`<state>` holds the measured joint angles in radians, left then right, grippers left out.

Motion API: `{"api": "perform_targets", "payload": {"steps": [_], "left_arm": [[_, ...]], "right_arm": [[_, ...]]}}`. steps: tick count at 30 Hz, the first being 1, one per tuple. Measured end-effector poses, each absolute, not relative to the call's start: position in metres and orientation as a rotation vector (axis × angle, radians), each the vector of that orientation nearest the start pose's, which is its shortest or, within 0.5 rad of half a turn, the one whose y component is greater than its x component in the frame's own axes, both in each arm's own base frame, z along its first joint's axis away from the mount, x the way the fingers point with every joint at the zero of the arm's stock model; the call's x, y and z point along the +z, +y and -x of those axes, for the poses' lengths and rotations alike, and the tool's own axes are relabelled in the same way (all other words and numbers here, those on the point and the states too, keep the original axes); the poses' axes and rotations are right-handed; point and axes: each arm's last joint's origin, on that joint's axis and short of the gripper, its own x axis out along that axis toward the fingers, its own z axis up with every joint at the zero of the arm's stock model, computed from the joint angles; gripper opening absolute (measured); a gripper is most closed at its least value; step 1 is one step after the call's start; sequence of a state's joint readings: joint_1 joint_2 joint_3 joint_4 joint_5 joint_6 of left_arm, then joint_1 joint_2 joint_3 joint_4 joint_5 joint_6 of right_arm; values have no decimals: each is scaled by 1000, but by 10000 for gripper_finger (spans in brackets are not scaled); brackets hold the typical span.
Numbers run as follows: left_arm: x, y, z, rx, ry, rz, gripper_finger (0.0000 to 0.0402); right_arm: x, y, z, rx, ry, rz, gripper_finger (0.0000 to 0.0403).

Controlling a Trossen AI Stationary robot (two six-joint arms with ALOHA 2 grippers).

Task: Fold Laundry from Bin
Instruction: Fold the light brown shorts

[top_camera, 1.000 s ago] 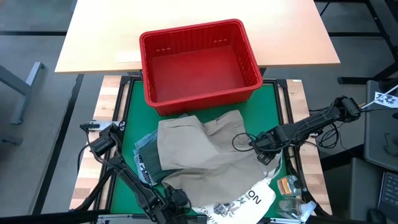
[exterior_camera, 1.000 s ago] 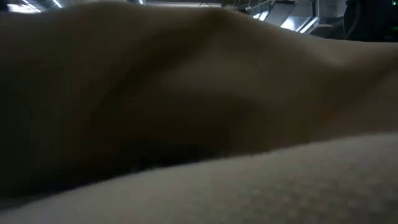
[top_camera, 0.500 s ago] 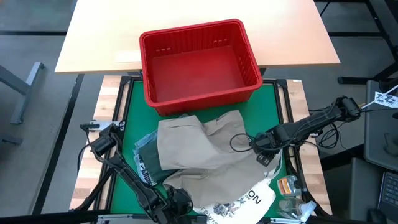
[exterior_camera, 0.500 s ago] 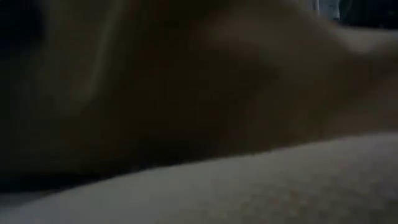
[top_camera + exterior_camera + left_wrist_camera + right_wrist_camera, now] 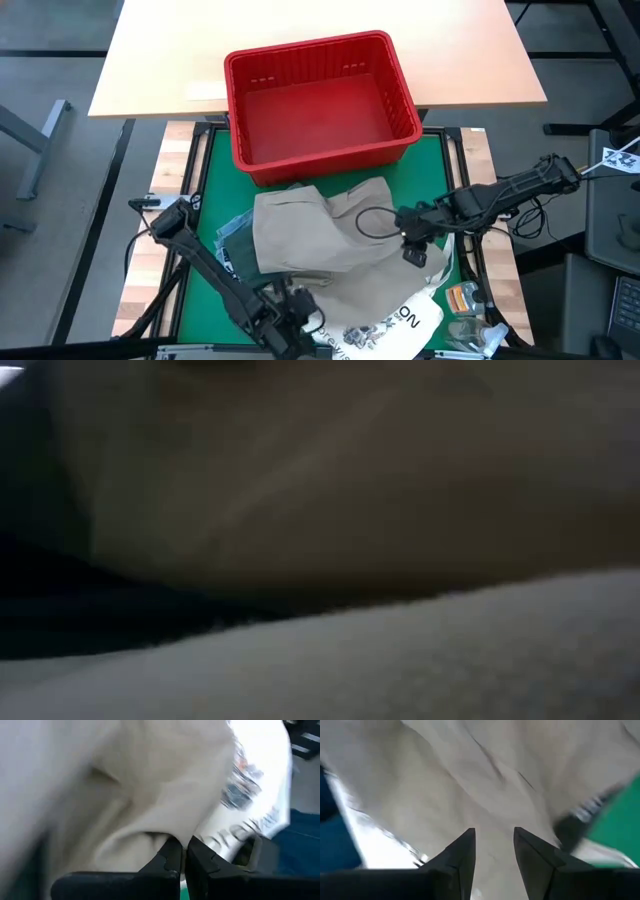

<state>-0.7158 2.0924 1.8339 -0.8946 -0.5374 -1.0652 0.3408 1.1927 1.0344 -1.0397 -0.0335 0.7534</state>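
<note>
Your left gripper [image 5: 182, 851] is pressed together on the near edge of the khaki garment [image 5: 330, 240], which lies on the green mat [image 5: 440, 165] just in front of the red bin [image 5: 320, 100]. Your right gripper [image 5: 493, 845] stands half spread over the garment's right side, the fabric below its fingers.

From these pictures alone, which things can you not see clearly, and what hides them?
- Low view: cloth against the lens blocks the whole table.
- High view: the dark green garment lies mostly under the khaki garment.
- High view: the white tote bag is cut by the bottom edge.
- Left wrist view: whether the left gripper pinches any cloth.
</note>
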Motion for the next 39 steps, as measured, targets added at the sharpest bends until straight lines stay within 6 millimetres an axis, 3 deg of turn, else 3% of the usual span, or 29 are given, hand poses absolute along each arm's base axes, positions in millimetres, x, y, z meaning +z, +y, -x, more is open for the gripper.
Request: {"api": "perform_targets", "payload": {"steps": [6,14,21,31,39], "left_arm": [[264,-240,-365,371,840,187,1],[264,-174,-398,439,898,52,2],[264,-123,-417,500,931,42,24],[261,-87,-427,347,1072,279,74],[260,-83,-428,196,1156,440,104]], "right_arm": [[287,78,-216,-9,1071,-478,134],[281,81,-222,23,1082,-433,134],[279,80,-222,8,1095,-423,134],[278,79,-221,-8,1111,-413,134],[275,78,-215,-32,1171,-396,134]]}}
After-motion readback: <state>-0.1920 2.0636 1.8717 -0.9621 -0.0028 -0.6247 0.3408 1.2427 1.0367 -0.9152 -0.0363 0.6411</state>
